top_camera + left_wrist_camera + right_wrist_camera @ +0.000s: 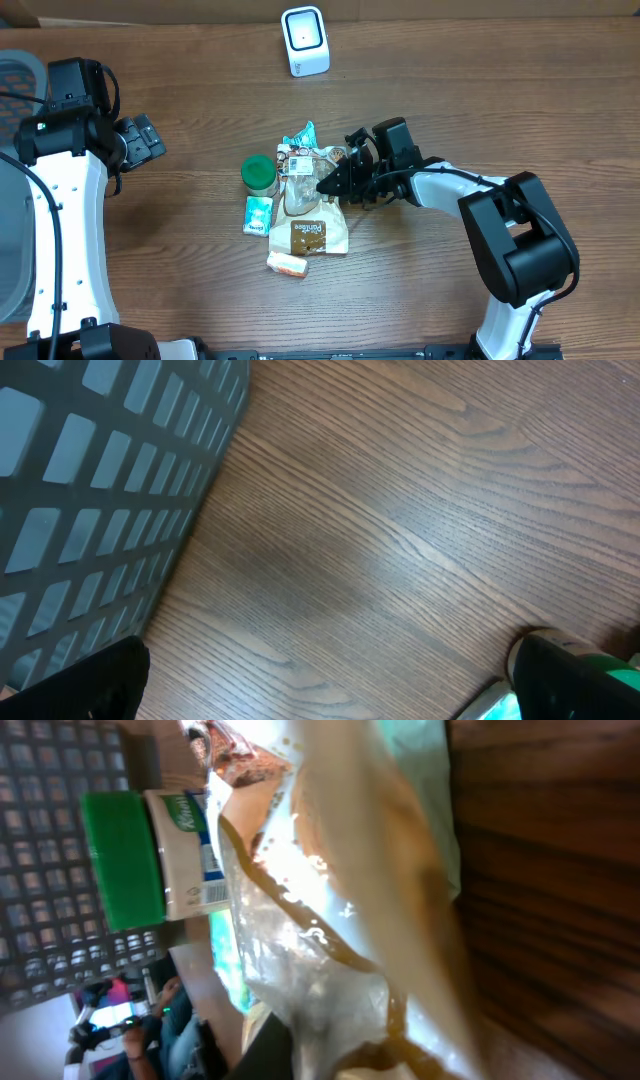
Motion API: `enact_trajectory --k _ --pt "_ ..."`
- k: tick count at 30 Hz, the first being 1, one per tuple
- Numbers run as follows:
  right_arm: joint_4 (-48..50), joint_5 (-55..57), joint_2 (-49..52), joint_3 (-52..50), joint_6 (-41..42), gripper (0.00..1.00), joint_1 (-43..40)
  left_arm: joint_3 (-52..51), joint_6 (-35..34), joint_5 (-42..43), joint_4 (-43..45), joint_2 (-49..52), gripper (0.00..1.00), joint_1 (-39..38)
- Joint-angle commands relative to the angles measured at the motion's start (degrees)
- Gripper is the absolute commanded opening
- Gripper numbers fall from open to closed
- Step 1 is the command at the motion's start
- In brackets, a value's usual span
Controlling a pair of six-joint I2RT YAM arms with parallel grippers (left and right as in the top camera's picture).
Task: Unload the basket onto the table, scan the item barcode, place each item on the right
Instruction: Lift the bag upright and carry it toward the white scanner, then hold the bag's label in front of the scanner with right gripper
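The barcode scanner (pixel 305 40), a small white box with a dark window, stands at the table's far edge. A pile of items lies mid-table. In it are a clear bag with brown trim (pixel 303 185), a green-lidded jar (pixel 259 172) and a teal packet (pixel 258 214). My right gripper (pixel 335 183) is shut on the clear bag's right edge. In the right wrist view the clear bag (pixel 330 890) fills the frame and the green-lidded jar (pixel 150 855) sits behind it. My left gripper (pixel 145 140) is open over bare wood at the far left.
A grey mesh basket (pixel 12 190) stands at the left edge, and the same basket (pixel 90 490) shows in the left wrist view. A small orange-and-white item (pixel 287 264) lies at the pile's near side, a teal wrapper (pixel 298 135) at its far side.
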Motion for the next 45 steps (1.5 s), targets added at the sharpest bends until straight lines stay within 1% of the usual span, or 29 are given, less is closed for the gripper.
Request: enact_trajectory --k 1,5,8,10,14,17,18,19,21,25,30,33,38,41,45 --pt "-0.09 -5.38 -4.33 1.16 -1.36 0.04 -1.73 -0.26 1.09 0.26 0.13 0.20 1.00 -0.11" --pt "-0.22 -8.72 -8.11 1.18 -1.95 0.04 -3.28 -0.26 1.09 0.26 0.15 0.20 1.00 -0.11" --pt "-0.24 -14.40 -11.91 1.60 -4.81 0.04 -5.38 -0.26 1.09 0.26 0.15 0.20 1.00 -0.11" --pt "-0.33 -16.83 -16.44 1.60 -5.46 0.04 -7.43 -0.26 1.09 0.24 0.15 0.20 1.00 -0.11" --pt "-1.40 -16.59 -22.51 1.84 -5.60 0.04 -8.09 -0.26 1.09 0.26 0.15 0.20 1.00 -0.11" --pt "-7.37 -15.32 -26.08 4.63 -8.13 0.04 -8.07 -0.26 1.09 0.26 0.15 0.20 1.00 -0.11" --pt "-10.58 -13.92 -26.82 6.16 -9.46 0.04 -8.07 -0.26 1.09 0.24 0.15 0.20 1.00 -0.11" --pt "-15.78 -11.54 -27.50 8.70 -11.69 0.04 -7.82 -0.26 1.09 0.24 0.15 0.20 0.99 -0.11" --pt "-22.88 -8.50 -27.80 12.59 -14.78 0.04 -7.37 -0.26 1.09 0.26 0.15 0.20 1.00 -0.11" --pt "-33.97 -5.95 -27.80 20.94 -19.41 0.04 -6.54 -0.26 1.09 0.26 0.15 0.20 0.99 -0.11" --pt "-40.02 -6.54 -27.80 28.55 -19.41 0.04 -6.56 -0.26 1.09 0.26 0.15 0.20 1.00 -0.11" --pt "-40.92 -8.68 -27.80 30.93 -19.39 0.04 -6.56 -0.26 1.09 0.24 0.15 0.20 0.99 -0.11" --pt "-41.62 -8.33 -27.80 32.48 -19.39 0.04 -6.56 -0.26 1.09 0.26 0.13 0.20 1.00 -0.11" --pt "-41.92 -5.73 -27.80 33.07 -18.91 0.04 -6.56 -0.26 1.09 0.26 0.15 0.17 0.99 -0.11" --pt "-43.87 1.97 -27.50 36.98 -18.78 0.04 -6.25 -0.26 1.09 0.24 0.13 0.20 1.00 -0.11"
